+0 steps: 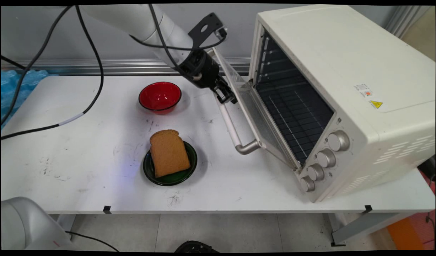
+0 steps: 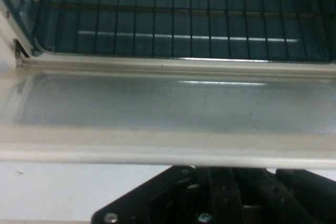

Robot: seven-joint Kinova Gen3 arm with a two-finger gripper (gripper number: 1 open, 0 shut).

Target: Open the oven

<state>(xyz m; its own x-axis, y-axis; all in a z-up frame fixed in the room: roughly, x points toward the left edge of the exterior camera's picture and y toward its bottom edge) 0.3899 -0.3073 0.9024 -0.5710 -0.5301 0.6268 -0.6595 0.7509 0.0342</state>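
A cream toaster oven point(image 1: 345, 71) stands on the right of the table with its glass door point(image 1: 253, 110) hanging partly open, tilted down toward the table. My gripper point(image 1: 225, 96) is around the middle of the door's white handle bar point(image 1: 229, 124), shut on it. In the hand view the door's glass point(image 2: 168, 103) fills the middle, the wire rack point(image 2: 173, 19) inside the oven lies beyond it, and the door's edge hides my fingertips; only the black linkage point(image 2: 220, 192) shows.
A slice of brown bread point(image 1: 169, 152) lies on a dark green plate point(image 1: 189, 170) near the table's front middle. A red bowl point(image 1: 160, 96) stands behind it, left of my gripper. Black cables point(image 1: 93, 89) trail over the table's left side.
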